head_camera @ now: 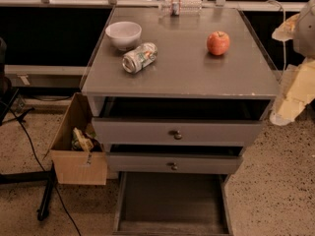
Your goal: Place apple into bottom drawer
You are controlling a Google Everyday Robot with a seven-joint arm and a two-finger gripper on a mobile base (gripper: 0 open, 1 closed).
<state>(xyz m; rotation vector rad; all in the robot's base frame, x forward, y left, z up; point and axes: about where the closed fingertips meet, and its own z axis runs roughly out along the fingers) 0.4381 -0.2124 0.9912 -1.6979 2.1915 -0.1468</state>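
Red apple [218, 43] sits stem-up on the cabinet top [182, 73]; tool [294, 95] at right edge, grip open.

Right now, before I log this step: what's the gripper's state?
The gripper: at the right edge, beside the cabinet; it is open. It is not holding the apple, which sits on the cabinet top.

Surface [197, 77]: holds apple, bowl and can.
Apple [218, 43]: right side of the surface, well apart from the can.
Bowl [123, 34]: rear left.
Can [140, 57]: on its side, just before the bowl.
Bottom drawer [172, 200]: pulled out beneath two upper drawers [177, 132].
Box [74, 146]: on the floor, left of the drawers.
End effector [290, 100]: beyond the surface's right edge.
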